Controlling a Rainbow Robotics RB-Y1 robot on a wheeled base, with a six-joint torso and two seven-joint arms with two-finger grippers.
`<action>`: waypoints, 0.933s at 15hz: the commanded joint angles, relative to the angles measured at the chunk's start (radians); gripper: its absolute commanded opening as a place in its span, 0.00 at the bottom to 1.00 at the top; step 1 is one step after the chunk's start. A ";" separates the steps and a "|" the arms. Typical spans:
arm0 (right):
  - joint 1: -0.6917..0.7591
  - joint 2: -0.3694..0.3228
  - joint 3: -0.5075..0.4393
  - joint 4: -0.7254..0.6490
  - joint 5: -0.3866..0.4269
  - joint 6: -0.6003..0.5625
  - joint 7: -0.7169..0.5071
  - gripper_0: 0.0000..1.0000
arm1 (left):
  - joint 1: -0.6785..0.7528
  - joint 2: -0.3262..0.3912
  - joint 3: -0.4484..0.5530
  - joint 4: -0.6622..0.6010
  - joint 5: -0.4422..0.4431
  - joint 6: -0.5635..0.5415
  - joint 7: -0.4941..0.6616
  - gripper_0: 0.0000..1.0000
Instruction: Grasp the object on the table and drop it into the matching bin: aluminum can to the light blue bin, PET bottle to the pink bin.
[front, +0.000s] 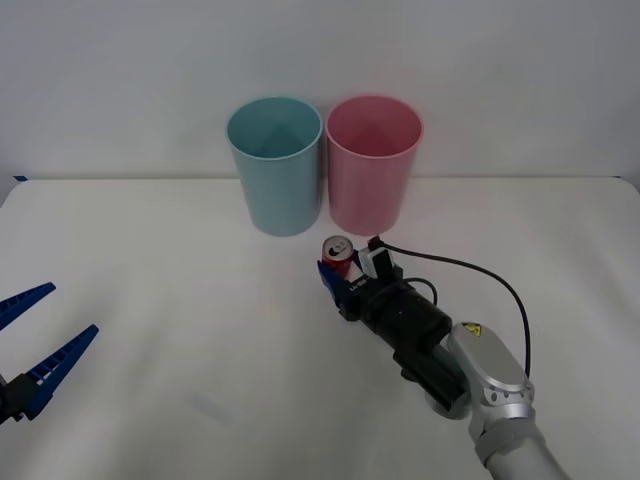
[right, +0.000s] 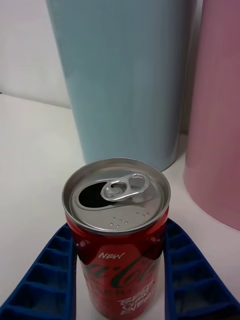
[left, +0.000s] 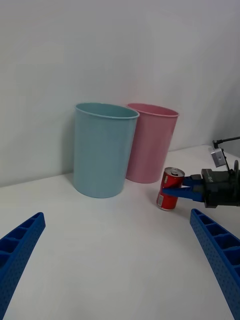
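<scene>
The aluminum can (front: 338, 248), small and red with a silver top and pull-tab, stands upright on the white table (front: 150, 260) just in front of the gap between the two bins. My right gripper (front: 334, 268) is shut on it, one blue finger pressed against each side. The wrist view shows the can (right: 117, 235) wedged between the fingers (right: 47, 280). Just behind stand the light blue bin (front: 275, 165) and, to its right, the pink bin (front: 373, 165). My left gripper (front: 40, 345) hangs open at the near left, holding nothing. From it I see the can (left: 169, 194) held by the right gripper (left: 176, 192).
The two bins (left: 105, 150) (left: 152, 145) stand side by side, almost touching, against a white wall. A black cable (front: 480, 275) loops from the right wrist over the table. Bare tabletop spreads between the two arms and to the left of the bins.
</scene>
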 joint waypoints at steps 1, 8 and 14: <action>0.000 0.000 0.003 0.000 -0.006 0.000 0.000 0.00 | 0.000 0.000 0.000 0.000 0.000 0.000 0.000 1.00; 0.030 -0.027 0.013 -0.049 -0.019 -0.019 -0.012 0.00 | 0.000 0.000 0.000 0.000 0.000 0.000 0.000 1.00; 0.212 -0.142 0.129 -0.359 -0.036 0.020 -0.182 0.00 | 0.000 0.000 0.000 0.000 0.000 0.000 0.000 1.00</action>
